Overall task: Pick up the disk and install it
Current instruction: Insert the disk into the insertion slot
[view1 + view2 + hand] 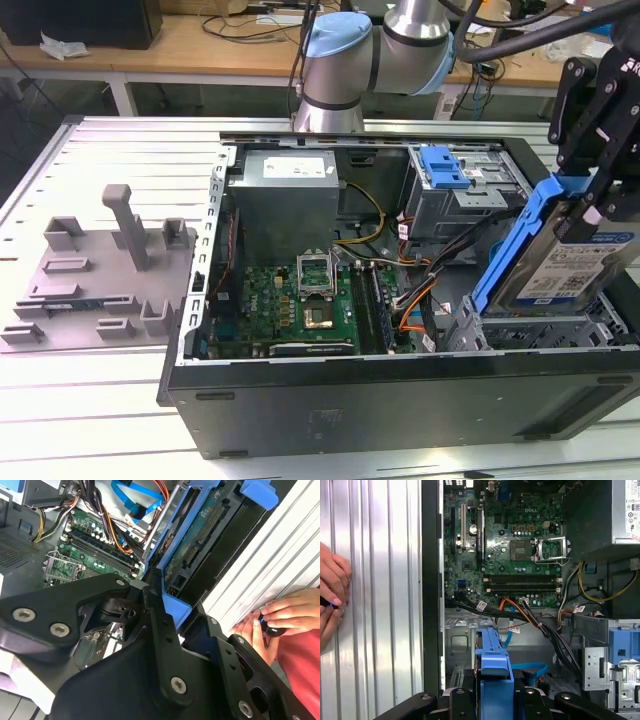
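Firstly, in the exterior view, the flat silver hard disk in its blue plastic carrier bracket (570, 262) is seen pinched at its upper end by the black, linkage-fingered tool (592, 205), whose fingers are pressed together on the bracket. The disk is held in the air and steeply tilted. Its long axis runs from the tool down toward the grey metal drive cage (540, 335) in the corner of the open black computer case (400, 410) at the exterior view's right. Whether its lower end touches the cage cannot be told. The case is laid on the ribbed aluminium worktop (90, 400). In the second wrist view, the green circuit-board underside of the disk is shown reaching away from the tool, and a person's two hands are seen holding a small black device across the worktop from the case. In the first wrist view, the disk is seen edge-on, straight ahead of the tool, with the green motherboard (510, 540) beyond it.
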Tool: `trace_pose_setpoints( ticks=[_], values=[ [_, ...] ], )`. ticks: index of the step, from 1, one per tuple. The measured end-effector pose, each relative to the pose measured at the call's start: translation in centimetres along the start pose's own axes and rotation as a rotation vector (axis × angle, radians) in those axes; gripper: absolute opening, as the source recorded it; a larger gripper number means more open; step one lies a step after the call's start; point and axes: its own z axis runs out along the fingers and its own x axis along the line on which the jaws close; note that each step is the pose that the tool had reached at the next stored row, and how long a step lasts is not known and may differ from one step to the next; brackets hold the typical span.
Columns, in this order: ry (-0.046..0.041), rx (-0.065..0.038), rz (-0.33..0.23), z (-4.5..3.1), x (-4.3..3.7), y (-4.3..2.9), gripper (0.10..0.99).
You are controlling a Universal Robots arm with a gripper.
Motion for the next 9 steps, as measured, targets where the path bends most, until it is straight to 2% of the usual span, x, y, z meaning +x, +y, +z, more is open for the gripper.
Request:
trace_pose_setpoints(
  ticks=[9],
  values=[
    [-0.0001, 0.0, 0.0, 1.19, 0.2, 0.0, 0.369]
  ],
)
